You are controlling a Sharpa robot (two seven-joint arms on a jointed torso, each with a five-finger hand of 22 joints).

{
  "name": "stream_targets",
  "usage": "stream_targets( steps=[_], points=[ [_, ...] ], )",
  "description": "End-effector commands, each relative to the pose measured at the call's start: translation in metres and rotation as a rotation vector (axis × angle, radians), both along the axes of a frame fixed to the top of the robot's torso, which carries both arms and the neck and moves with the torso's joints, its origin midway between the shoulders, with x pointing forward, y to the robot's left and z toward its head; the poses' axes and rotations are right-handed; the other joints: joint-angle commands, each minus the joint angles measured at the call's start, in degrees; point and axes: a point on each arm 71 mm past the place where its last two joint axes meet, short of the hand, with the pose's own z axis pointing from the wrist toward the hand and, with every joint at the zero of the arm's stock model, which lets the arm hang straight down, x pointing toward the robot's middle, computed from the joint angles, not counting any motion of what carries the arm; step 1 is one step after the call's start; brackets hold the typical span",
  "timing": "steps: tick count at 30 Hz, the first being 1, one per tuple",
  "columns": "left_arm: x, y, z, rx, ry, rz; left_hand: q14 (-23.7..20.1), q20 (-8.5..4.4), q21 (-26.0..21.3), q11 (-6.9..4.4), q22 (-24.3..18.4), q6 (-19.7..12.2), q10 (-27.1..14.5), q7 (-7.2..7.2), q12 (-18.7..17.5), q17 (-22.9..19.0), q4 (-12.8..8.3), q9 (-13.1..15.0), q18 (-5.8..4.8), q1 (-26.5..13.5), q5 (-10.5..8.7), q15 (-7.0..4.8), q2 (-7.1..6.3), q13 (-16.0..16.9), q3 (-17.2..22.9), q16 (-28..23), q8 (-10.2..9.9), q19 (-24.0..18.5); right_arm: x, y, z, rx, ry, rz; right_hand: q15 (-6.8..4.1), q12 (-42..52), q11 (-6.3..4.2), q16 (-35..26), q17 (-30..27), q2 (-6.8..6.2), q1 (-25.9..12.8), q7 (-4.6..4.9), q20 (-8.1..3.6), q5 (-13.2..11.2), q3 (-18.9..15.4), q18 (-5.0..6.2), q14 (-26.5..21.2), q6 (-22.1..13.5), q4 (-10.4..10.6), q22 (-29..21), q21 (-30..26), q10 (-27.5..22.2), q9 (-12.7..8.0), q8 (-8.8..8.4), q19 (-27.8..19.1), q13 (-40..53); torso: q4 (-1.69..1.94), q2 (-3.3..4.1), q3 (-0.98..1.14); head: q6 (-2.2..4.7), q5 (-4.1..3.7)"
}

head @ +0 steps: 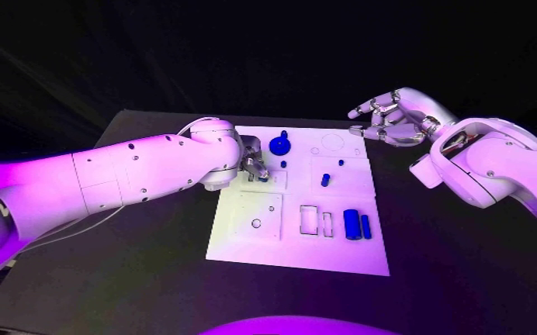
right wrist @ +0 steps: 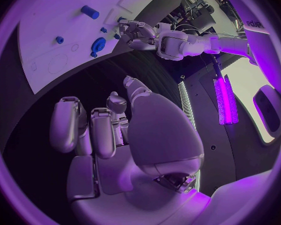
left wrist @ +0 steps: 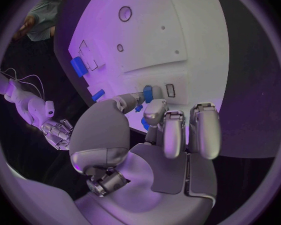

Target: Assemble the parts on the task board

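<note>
Left hand (head: 253, 166) pinches a small blue part (left wrist: 147, 93) over the task board's (head: 280, 253) left-centre; right hand (head: 388, 120), fingers curled, empty, hovers off its far-right corner.

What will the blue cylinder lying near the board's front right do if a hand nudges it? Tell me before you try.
The blue cylinder lies on its side on the task board, so its round form would probably let it roll if pushed sideways. It looks rigid and small, likely light. Its smooth surface may be slippery in a pinch. A narrower blue piece beside it could stop it.

Parts (head: 357, 224) on task board (head: 252, 250), apparently
</note>
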Motion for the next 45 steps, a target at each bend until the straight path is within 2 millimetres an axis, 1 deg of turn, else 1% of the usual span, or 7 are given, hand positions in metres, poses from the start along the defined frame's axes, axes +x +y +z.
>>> stream_targets(
  steps=[1, 9, 14, 21, 27, 34, 45],
  points=[
    [-0.0016, -0.0024, -0.0036, 0.019, 0.045, -0.025, 4.54, -0.41, 0.17, -0.33, 1.96, -0.01, 0.14, -0.39, 0.04, 10.92, -4.99, -0.05, -0.81, 0.31, 0.15, -0.39, 0.81, -0.13, 5.33, -0.36, 0.08, 1.14, -0.0008, 0.0008, -0.0006, -0.011, 0.005, 0.008, -0.27, -0.09, -0.07, -0.37, 6.11, -0.04, -0.65, 0.17, -0.18, 0.27, 0.06, 0.63, 3.0, 0.01, 0.25, -0.05, -0.2, -0.32, -0.07, 0.21, -0.04, -0.04, -0.04, -0.02, 0.02, -0.07, -0.1],
    [0.0002, -0.0049, -0.0037, 0.022, 0.052, -0.028, 4.54, -0.43, 0.18, -0.3, 2.0, 0.16, 0.16, -0.39, 0.12, 10.92, -4.41, -0.04, -0.82, -0.34, 0.03, -0.38, 0.8, -0.13, 4.74, -0.37, 0.22, 1.15, -0.0015, 0.0018, -0.0006, -0.011, 0.007, 0.012, -0.27, -0.09, -0.08, -0.39, 6.09, -0.04, -0.67, 0.17, -0.18, 0.33, 0.07, 0.64, 3.0, 0.01, 0.26, -0.07, -0.23, -0.33, -0.08, 0.22, -0.05, -0.06, 0.08, -0.04, 0.01, -0.08, -0.33],
    [0.001, -0.0063, -0.0034, 0.022, 0.054, -0.029, 4.54, -0.44, 0.15, -0.33, 2.0, 0.33, 0.19, -0.46, 0.27, 10.93, -3.26, -0.12, -0.82, -1.48, -0.04, -0.39, 0.74, -0.11, 3.7, -0.37, 0.27, 1.13, -0.0018, 0.0021, -0.0005, -0.011, 0.007, 0.013, -0.27, -0.09, -0.08, -0.39, 6.09, -0.04, -0.67, 0.17, -0.18, 0.34, 0.07, 0.64, 3.0, 0.01, 0.27, -0.08, -0.24, -0.33, -0.08, 0.22, -0.05, -0.06, 0.08, 0.0, 0.01, -0.05, -0.5],
    [0.0014, -0.0064, -0.0036, 0.025, 0.06, -0.03, 4.56, -0.54, 0.07, -0.47, 1.97, 0.97, 0.19, -0.71, 0.76, 10.96, -0.36, -0.6, -0.81, -3.53, -0.19, -0.5, 0.66, 0.0, -1.85, -0.37, 0.15, 1.12, -0.002, 0.0015, -0.0005, -0.011, 0.007, 0.012, -0.27, -0.15, -0.07, -0.44, 6.05, -0.06, -0.7, 0.17, -0.18, 0.36, 0.06, 0.65, 2.98, 0.0, 0.29, -0.12, -0.3, -0.38, -0.09, 0.23, -0.07, -0.12, 0.11, -0.02, -0.02, -0.08, -0.64],
    [0.0019, -0.0057, -0.004, 0.029, 0.064, -0.029, 4.56, -0.58, 0.02, -0.45, 1.97, 1.1, -0.05, -0.67, 0.74, 10.98, 1.21, -1.05, -0.8, -3.73, -0.1, -0.5, 0.87, -0.19, -4.61, -0.38, -0.21, 1.11, -0.0023, 0.0018, -0.0009, -0.015, 0.011, 0.017, -0.3, 1.16, -0.12, 0.37, 6.83, -0.65, -0.42, 0.12, -0.21, 0.14, -0.06, 0.42, 3.26, -0.04, -0.06, 0.7, 0.66, 0.68, -0.18, 0.32, 0.42, 0.96, 0.16, 0.0, -0.04, -0.03, -0.72],
    [0.0027, -0.0053, -0.004, 0.027, 0.061, -0.024, 4.56, -0.54, -0.06, -0.31, 1.93, 1.46, -0.17, -0.53, 0.89, 10.98, 4.05, -1.43, -0.79, -4.3, -0.28, -0.38, 1.15, -0.28, -8.6, -0.4, -0.38, 1.09, -0.0023, 0.0021, -0.0009, -0.018, 0.01, 0.019, -0.3, 0.86, -0.11, -0.02, 6.47, -0.75, -0.4, 0.12, -0.22, 0.0, -0.1, 0.56, 3.16, -0.04, -0.11, 0.2, 0.03, 0.39, -0.2, 0.34, 0.18, 0.64, 0.09, -0.03, -0.05, -0.12, -0.59],
    [0.0037, -0.0051, -0.0036, 0.021, 0.051, -0.014, 4.57, -0.56, -0.18, -0.31, 1.84, 1.65, -0.22, -0.55, 1.19, 11.0, 6.13, -1.8, -0.76, -3.21, -0.21, -0.4, 1.67, -0.24, -13.06, -0.41, -0.56, 1.07, -0.0022, 0.0016, -0.001, -0.017, 0.011, 0.018, -0.25, 0.57, -0.05, -0.31, 6.24, -0.75, -0.82, 0.17, -0.2, -0.19, -0.26, 0.64, 3.06, -0.11, 0.16, -0.14, -0.43, 0.03, -0.27, 0.38, 0.02, 0.31, 0.08, -0.01, -0.04, -0.07, -0.55]
  ],
)
